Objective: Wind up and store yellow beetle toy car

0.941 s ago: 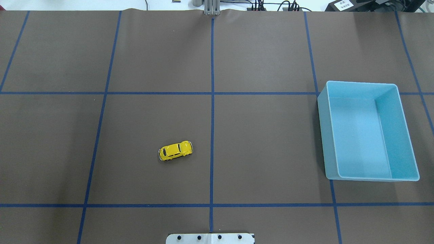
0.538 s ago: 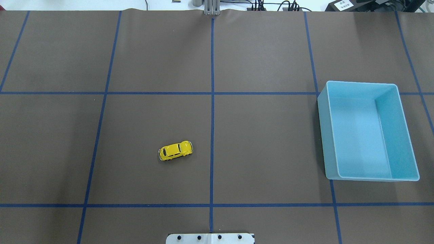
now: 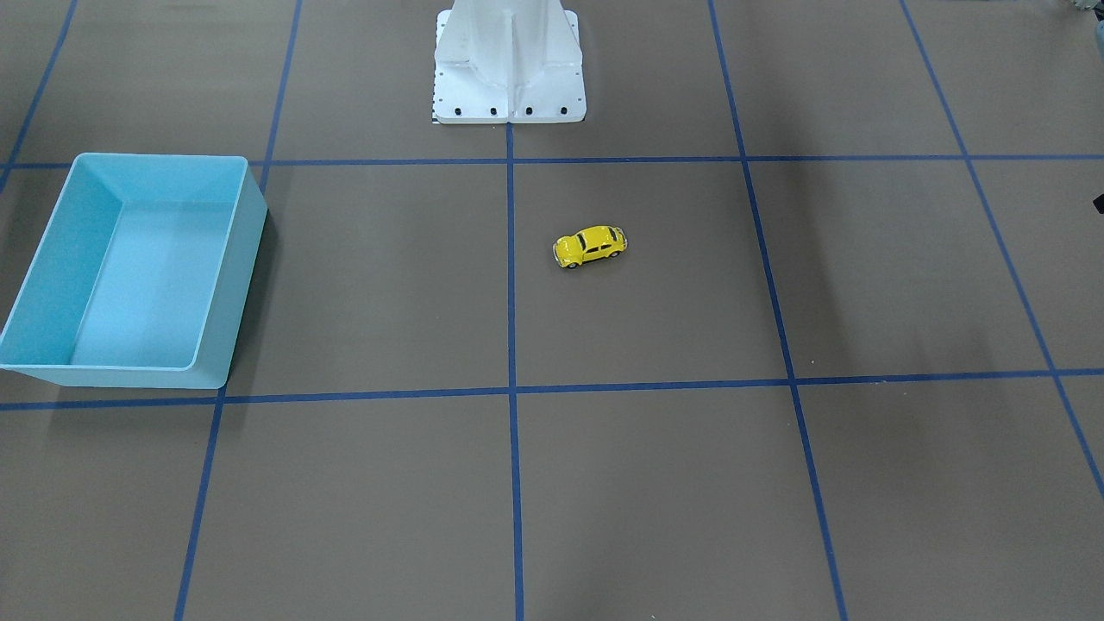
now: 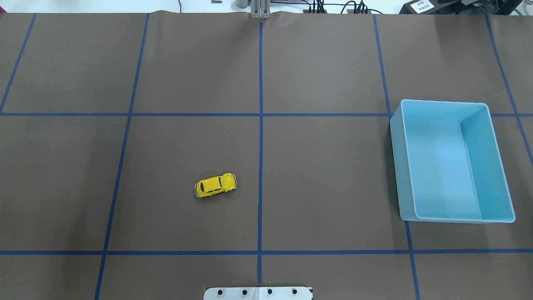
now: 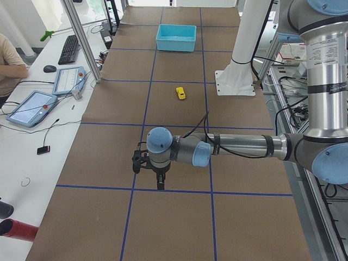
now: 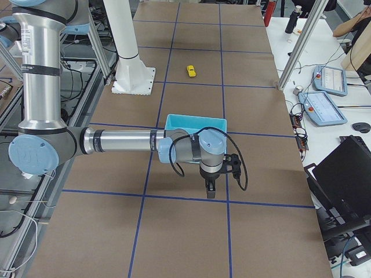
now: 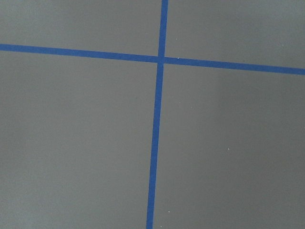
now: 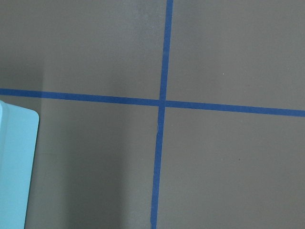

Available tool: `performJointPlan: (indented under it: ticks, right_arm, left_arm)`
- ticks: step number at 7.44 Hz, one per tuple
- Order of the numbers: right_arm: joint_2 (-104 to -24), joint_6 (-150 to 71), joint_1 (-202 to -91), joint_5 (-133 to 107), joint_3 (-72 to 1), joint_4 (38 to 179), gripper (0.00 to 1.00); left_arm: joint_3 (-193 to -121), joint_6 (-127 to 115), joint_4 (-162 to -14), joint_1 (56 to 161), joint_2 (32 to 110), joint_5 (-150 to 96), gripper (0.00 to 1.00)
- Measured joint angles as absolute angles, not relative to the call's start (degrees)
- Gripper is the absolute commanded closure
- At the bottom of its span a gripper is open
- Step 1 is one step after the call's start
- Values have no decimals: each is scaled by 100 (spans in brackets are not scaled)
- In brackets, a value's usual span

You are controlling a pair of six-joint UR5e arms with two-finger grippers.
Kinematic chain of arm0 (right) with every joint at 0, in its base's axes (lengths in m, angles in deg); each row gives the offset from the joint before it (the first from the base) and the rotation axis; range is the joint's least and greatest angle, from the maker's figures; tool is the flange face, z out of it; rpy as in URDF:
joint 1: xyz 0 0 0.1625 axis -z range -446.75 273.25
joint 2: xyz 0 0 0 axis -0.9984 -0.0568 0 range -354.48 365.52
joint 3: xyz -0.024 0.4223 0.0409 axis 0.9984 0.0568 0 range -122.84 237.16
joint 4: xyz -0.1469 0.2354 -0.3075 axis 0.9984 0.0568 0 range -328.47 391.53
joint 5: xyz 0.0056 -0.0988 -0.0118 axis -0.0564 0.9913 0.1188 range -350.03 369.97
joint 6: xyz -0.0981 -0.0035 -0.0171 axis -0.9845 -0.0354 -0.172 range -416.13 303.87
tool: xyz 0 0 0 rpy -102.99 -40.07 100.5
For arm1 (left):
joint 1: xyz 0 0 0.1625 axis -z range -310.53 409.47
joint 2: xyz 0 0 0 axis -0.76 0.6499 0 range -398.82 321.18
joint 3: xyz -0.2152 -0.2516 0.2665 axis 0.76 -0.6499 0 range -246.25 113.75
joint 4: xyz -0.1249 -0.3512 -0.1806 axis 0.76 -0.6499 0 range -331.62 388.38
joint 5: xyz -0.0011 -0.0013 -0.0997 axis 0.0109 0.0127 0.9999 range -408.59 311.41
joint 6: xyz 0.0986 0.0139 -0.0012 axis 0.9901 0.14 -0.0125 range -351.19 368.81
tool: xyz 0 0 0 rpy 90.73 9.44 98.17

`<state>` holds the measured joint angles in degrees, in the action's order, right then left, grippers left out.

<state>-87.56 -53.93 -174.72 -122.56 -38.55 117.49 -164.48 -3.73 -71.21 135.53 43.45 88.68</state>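
Note:
The yellow beetle toy car [image 4: 215, 185] stands on its wheels on the brown mat, left of the centre line; it also shows in the front view [image 3: 590, 246] and, small, in the side views [image 5: 180, 93] [image 6: 191, 70]. The blue bin [image 4: 491, 166] is empty at the right. My left gripper [image 5: 160, 184] hangs over the mat far to the left of the car and shows only in the exterior left view. My right gripper [image 6: 210, 189] hangs just beyond the bin and shows only in the exterior right view. I cannot tell whether either is open or shut.
The mat carries a grid of blue tape lines [image 4: 260, 125]. The white robot base [image 3: 509, 60] stands at the near edge. A corner of the bin [image 8: 14, 162] shows in the right wrist view. Operator desks with keyboards and tablets [image 5: 32, 106] line the far side.

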Motion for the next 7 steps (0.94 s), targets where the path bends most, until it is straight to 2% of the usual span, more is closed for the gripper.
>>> performJointPlan:
  ticks: [4,7]
  right_arm:
    - [-8750,-5385,-17472,-12254,-3855,11749,0]
    - [-8747,-5385,-17478,-12256,-3862,11749,0]
  left_arm:
    - [-16738,-408,-7119,12959,4933,8922,0]
    - [-17399,-411,-7114,11715,5714,9031,0]
